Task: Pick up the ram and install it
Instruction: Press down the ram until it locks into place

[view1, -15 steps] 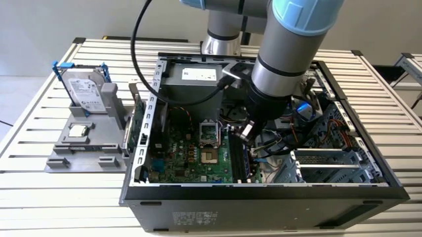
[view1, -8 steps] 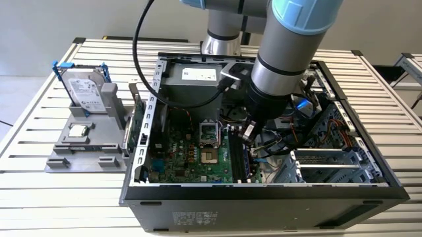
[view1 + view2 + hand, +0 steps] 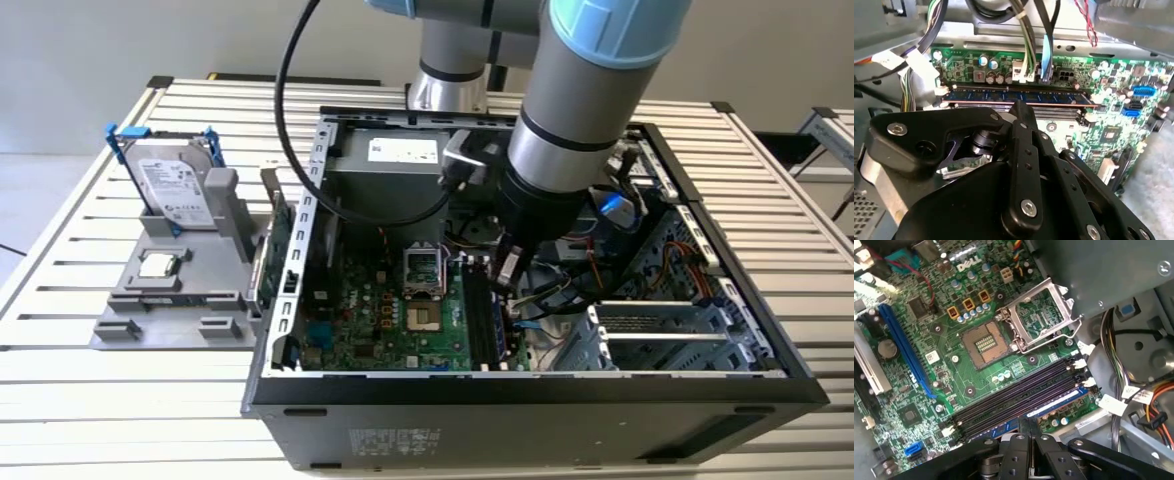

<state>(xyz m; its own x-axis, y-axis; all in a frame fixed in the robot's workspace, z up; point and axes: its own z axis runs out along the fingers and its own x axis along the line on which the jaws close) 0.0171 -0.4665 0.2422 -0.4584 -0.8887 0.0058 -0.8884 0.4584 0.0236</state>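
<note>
I am looking down past the gripper (image 3: pixel 1021 107), whose jaws are standing nearly closed just above the ram (image 3: pixel 1019 96), though I cannot tell whether they are touching it. The ram, a long narrow stick with dark chips, is sitting upright in a memory slot on the green motherboard (image 3: pixel 949 380), beside the empty slots (image 3: pixel 1019 392). The open computer case (image 3: pixel 534 385) is holding the motherboard, whose processor socket (image 3: pixel 985 343) is standing open.

Green motherboard (image 3: pixel 954 385) with black memory slots (image 3: pixel 1014 395), blue ram (image 3: pixel 1019 95), black gripper (image 3: pixel 1021 112).
</note>
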